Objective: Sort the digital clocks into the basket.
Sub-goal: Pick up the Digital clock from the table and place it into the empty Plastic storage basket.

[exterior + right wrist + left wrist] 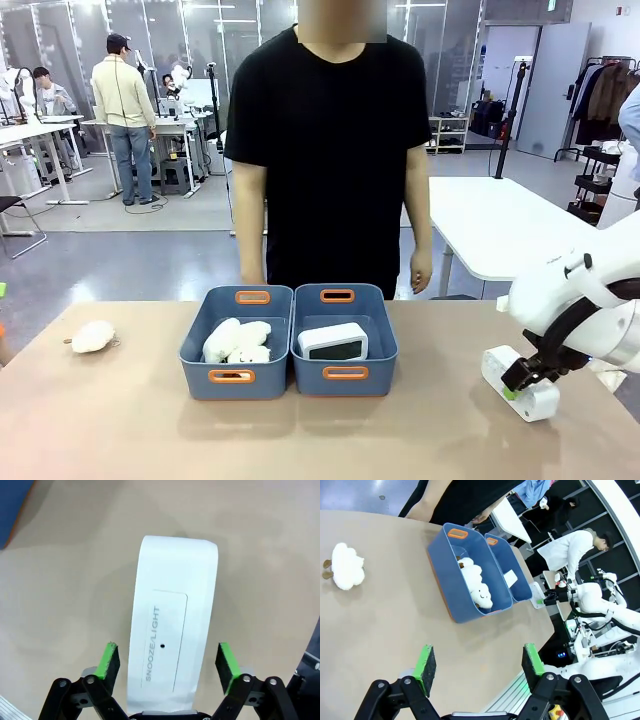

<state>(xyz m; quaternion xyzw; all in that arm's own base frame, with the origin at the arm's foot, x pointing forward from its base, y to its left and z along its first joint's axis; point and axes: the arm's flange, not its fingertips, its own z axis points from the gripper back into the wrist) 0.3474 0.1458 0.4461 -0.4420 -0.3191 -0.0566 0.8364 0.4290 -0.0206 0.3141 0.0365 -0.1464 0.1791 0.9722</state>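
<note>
Right gripper (167, 661) low over second digital clock (175, 580) lying on table (60, 605), pads (109, 660) spread either side, clear of it: lined up across its narrow width for clamping. First clock (333, 341) already in right basket (372, 385). Left gripper (480, 662) open, idle

The tan table (130, 430) carries a blue basket (318, 385) beside a twin bin (203, 378), a plush toy (93, 336), a white clock (541, 405)

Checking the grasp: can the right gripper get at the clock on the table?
Likely yes: the right gripper straddles the clock, jaws open on either side, with nothing between them and it.
</note>
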